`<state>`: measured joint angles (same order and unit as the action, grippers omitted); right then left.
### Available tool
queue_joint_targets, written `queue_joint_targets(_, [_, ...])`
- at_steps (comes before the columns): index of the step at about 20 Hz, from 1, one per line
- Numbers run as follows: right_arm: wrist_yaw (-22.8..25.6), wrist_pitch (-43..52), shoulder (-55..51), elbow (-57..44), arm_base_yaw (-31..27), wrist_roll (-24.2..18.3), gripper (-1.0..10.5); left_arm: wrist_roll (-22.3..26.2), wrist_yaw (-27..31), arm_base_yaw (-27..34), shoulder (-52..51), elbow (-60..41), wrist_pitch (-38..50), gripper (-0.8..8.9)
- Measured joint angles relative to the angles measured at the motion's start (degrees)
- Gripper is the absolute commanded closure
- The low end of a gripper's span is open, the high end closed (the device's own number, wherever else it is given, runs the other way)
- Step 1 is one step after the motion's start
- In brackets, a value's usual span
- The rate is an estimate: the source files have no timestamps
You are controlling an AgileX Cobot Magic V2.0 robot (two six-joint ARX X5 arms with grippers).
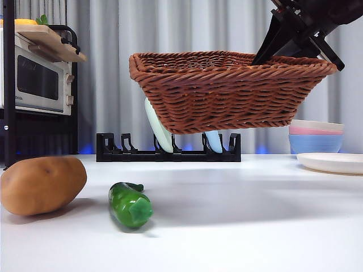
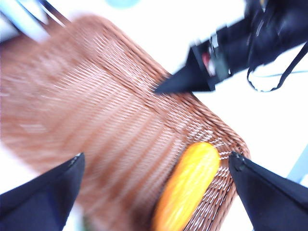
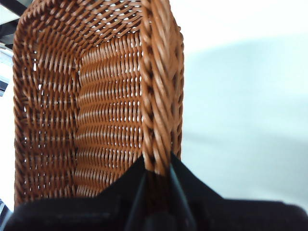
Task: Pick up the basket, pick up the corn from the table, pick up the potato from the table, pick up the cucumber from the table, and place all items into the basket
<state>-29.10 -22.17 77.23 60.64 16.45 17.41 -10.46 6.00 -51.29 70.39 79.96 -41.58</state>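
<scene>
The right gripper pinches the basket rim between its jaws. White table lies at three o'clock.

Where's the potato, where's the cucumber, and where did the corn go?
the potato (image 1: 42,185): front view, middle of its tan skin, lying on the table.
the cucumber (image 1: 130,204): front view, middle of its green body.
the corn (image 2: 188,186): left wrist view, middle of the orange cob, inside the basket.

Rough woven wicker basket, glossy cucumber (bumpy), matte potato
</scene>
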Motion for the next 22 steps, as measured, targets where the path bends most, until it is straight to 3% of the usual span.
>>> queue_joint_targets(5, [-0.07,0.04,0.00,0.00,-1.40,-0.04,9.6,-0.96,9.79,0.00,-4.76,0.17,-23.30,3.14])
queue_joint_targets(7, [-0.02,0.04,0.00,0.00,-2.38,-0.07,9.6,-3.23,11.47,0.00,-4.50,-3.41,-27.85,3.15])
queue_joint_targets(11, [-0.04,0.07,0.00,0.00,-4.50,-0.24,9.6,-6.86,11.67,0.55,-4.48,-15.61,-21.53,3.14])
queue_joint_targets(15, [-0.17,0.07,0.00,0.00,-6.34,-0.28,9.6,-7.78,7.82,6.03,-2.56,-26.34,-12.13,3.10])
queue_joint_targets(22, [-0.33,0.04,0.00,0.00,-6.78,-0.26,9.6,-2.73,-4.09,18.88,5.46,-29.05,1.38,3.10])
